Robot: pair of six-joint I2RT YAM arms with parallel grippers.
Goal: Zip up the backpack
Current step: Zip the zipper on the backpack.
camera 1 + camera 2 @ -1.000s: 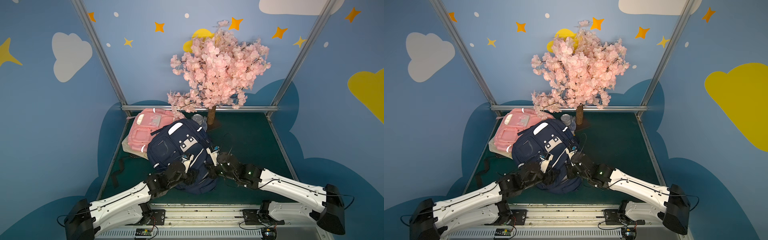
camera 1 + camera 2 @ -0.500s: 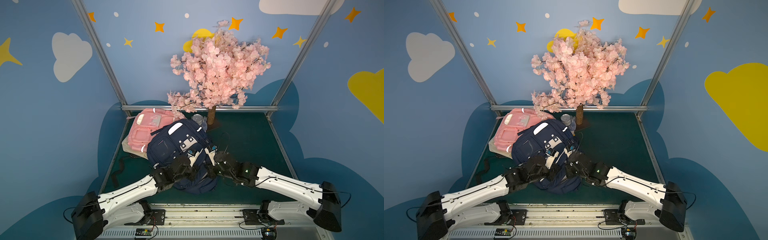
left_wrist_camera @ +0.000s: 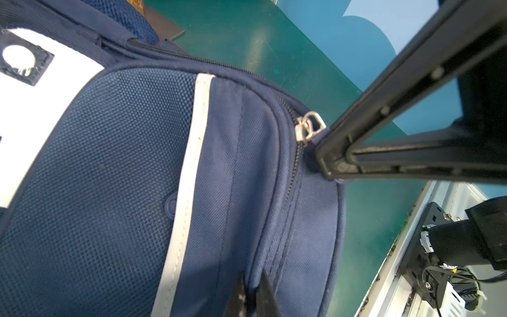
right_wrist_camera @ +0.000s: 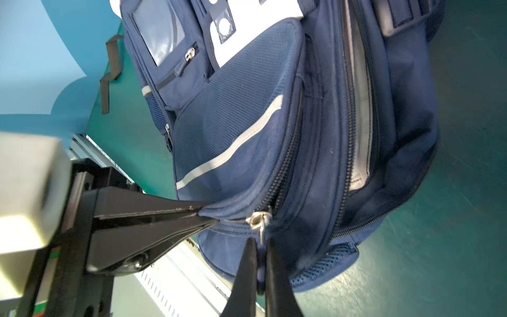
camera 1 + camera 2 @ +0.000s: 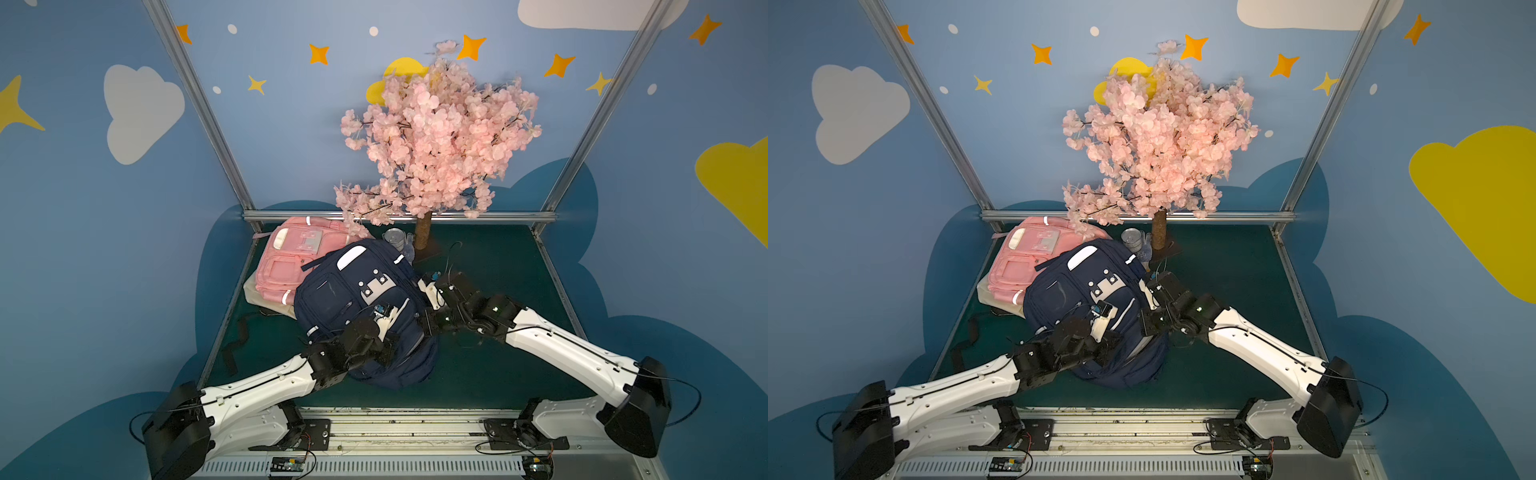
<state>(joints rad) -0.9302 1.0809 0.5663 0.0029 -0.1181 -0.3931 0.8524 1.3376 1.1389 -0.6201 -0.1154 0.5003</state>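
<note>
Navy backpack is found on the green tabletop, a little toward 7 o'clock from the middle. It partly overlaps a pink backpack at its 10 o'clock, and a blossom tree stands at 12 o'clock.

The right jaws, reaching in from 4 o'clock, are closed narrowly on the zipper pull of the front pocket, at about 3 o'clock of the bag. The left jaws, reaching in from 7 o'clock, are pinched together on a fold of the bag's fabric just beside the zipper track.

Several failures can be expected from here:
- **Lost pull:** the pull is small and is held only at the tips, so it may be lost if it is drawn at an angle to the track.
- **Lost fold:** the fold is thin and soft. If it slips out, no counter-hold is left, and the whole bag would probably be dragged over the tabletop, perhaps against the pink backpack.
- **Jammed slider:** loose cloth is bunched close to the slider and could be caught in the teeth.
- **Curve in the track:** the curve at the pocket corner may also stop the slider.

Which part of the track is already closed cannot be told with certainty.
</note>
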